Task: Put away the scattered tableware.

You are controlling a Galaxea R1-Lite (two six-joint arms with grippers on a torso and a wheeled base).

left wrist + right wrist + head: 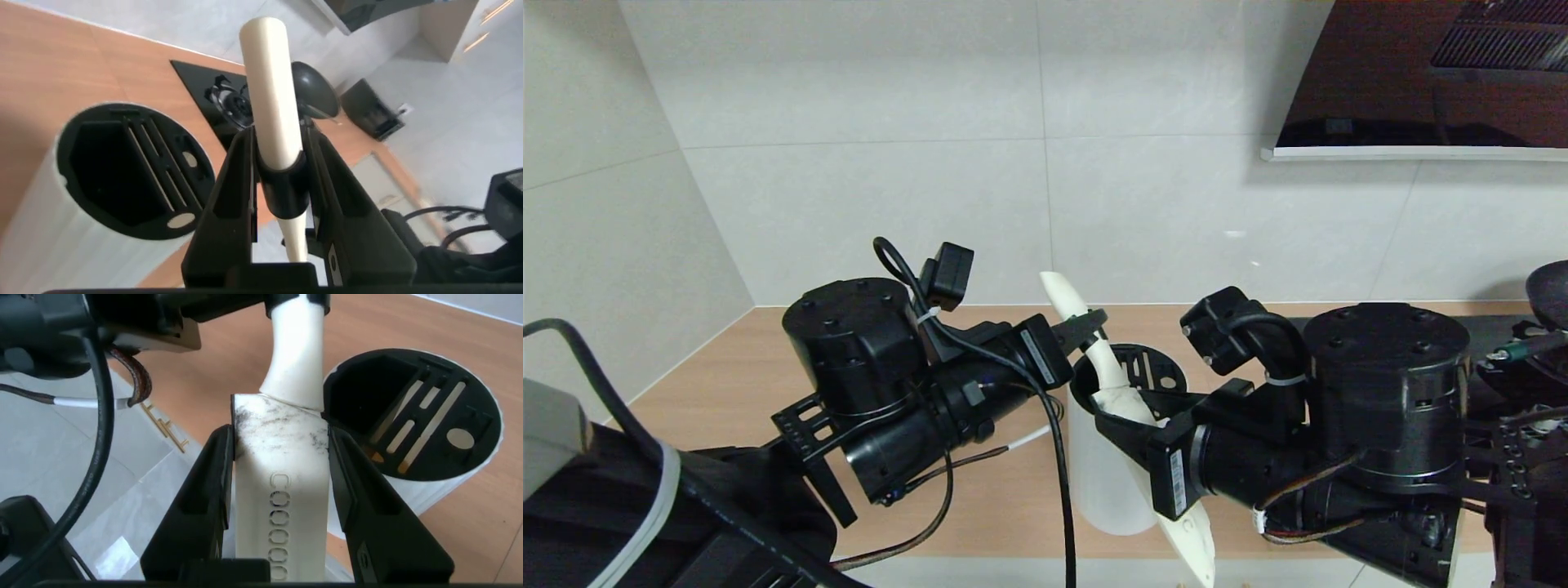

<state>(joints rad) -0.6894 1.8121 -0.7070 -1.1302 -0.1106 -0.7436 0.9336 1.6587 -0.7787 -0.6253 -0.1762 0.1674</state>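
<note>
A white knife hangs tilted over the mouth of a white cylindrical utensil holder (1103,482) on the wooden counter. My left gripper (1088,324) is shut on the knife's round handle (270,98), just above the holder's black divided insert (122,180). My right gripper (1129,423) is opening around the knife's broad, smudged blade (282,498) lower down, in front of the holder (433,498). The blade's tip (1196,547) sticks out below the right gripper, past the counter's front edge. In the right wrist view the left gripper (296,304) shows above the handle.
A black cooktop (1494,327) with a dark pan (1550,290) lies at the right back of the counter (727,384). A dark range hood (1421,73) hangs above it. Tiled walls close the back and left. Brass-coloured cabinet handles show below the counter's front edge.
</note>
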